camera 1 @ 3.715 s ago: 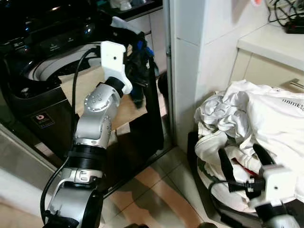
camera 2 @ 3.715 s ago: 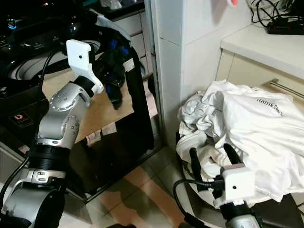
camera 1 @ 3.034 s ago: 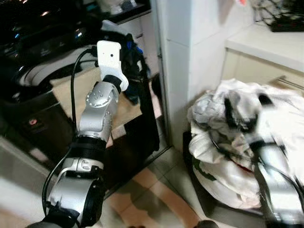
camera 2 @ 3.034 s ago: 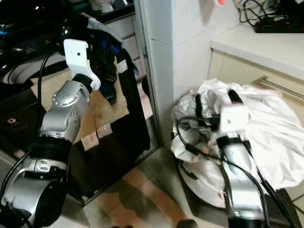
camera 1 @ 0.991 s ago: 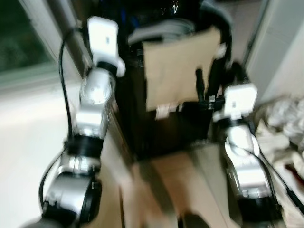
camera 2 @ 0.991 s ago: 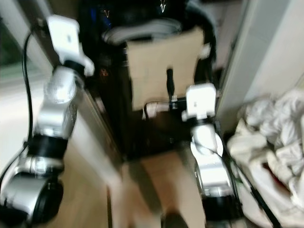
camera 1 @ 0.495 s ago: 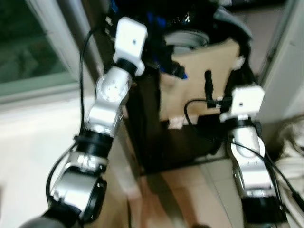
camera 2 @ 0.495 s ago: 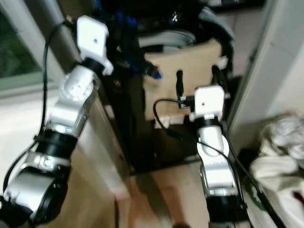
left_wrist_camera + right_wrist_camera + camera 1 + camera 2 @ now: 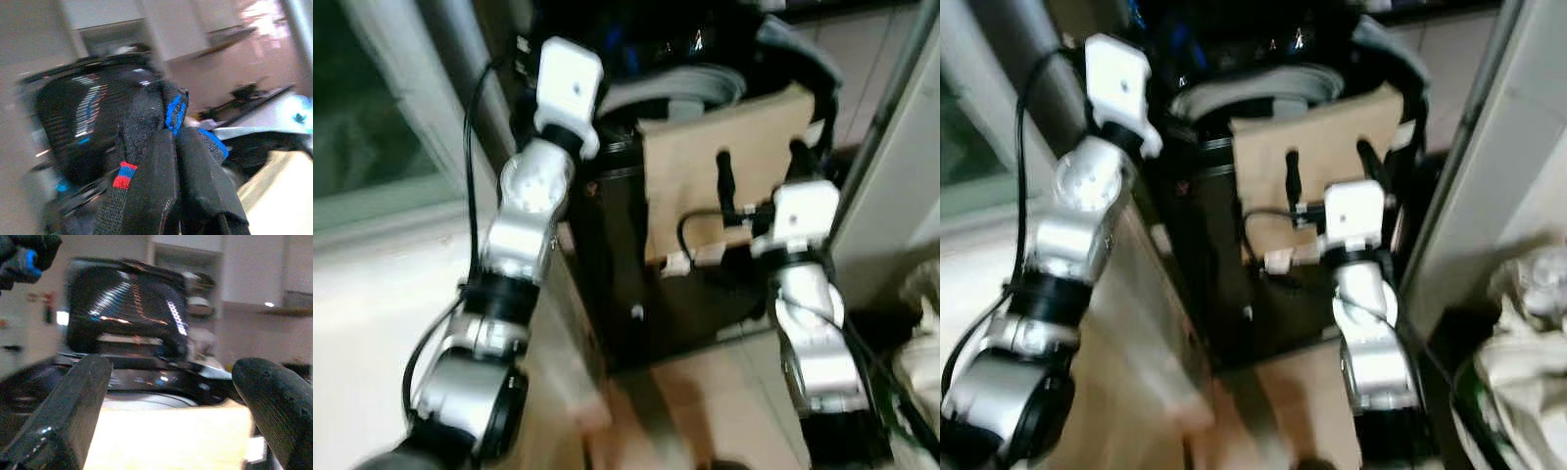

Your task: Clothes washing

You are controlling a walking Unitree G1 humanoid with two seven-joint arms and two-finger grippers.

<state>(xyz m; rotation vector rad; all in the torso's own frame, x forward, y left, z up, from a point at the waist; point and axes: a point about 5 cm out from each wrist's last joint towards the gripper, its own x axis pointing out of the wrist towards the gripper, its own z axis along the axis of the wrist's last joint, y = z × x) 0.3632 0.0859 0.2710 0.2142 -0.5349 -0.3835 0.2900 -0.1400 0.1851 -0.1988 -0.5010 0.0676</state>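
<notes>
Black knit with blue and red trim, the garment is pinched between the pressed-together fingers of my left hand, raised beside the washing machine. I judge loading barely begun: nothing dropped in yet. My right hand is spread and empty before the machine's cardboard-covered front. White laundry waits, crumpled.

left gripper fingers pinched; holding black garment; blue-red trim

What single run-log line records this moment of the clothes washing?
left gripper: shut on dark garment, raised beside washing machine | right gripper: open, empty, before cardboard panel | view: blurred
</notes>
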